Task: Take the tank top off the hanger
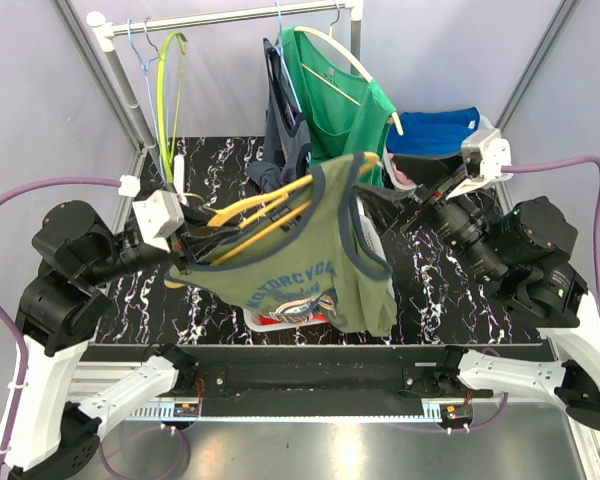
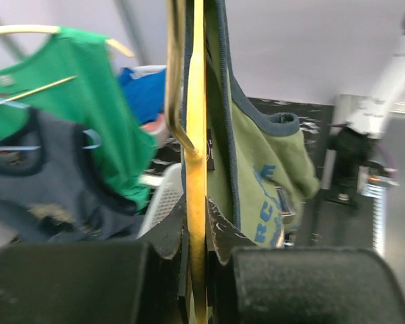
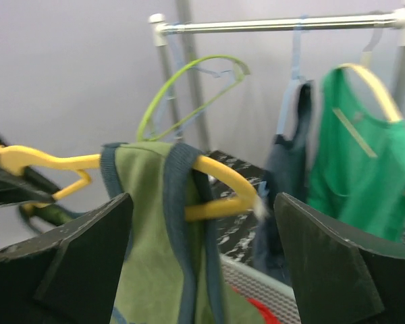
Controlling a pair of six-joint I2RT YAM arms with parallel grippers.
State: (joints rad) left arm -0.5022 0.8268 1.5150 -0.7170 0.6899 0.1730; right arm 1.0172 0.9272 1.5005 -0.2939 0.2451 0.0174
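Note:
An olive tank top point(image 1: 315, 265) with navy trim and blue lettering hangs from a yellow hanger point(image 1: 265, 210) held level above the table. My left gripper point(image 1: 185, 240) is shut on the hanger point(image 2: 196, 223), clamping its yellow bar between the fingers; the top point(image 2: 270, 169) drapes to the right. My right gripper point(image 1: 420, 205) is open and empty, just right of the hanger's tip. In the right wrist view the top's strap point(image 3: 182, 202) loops over the hanger's end point(image 3: 223, 189), between the open fingers point(image 3: 74, 263).
A rack rail point(image 1: 230, 17) at the back carries a green top point(image 1: 340, 90), a dark grey top point(image 1: 285, 130) and an empty lime hanger point(image 1: 168, 90). A white basket point(image 1: 280, 320) with red cloth sits under the olive top. Blue cloth point(image 1: 440, 125) lies at back right.

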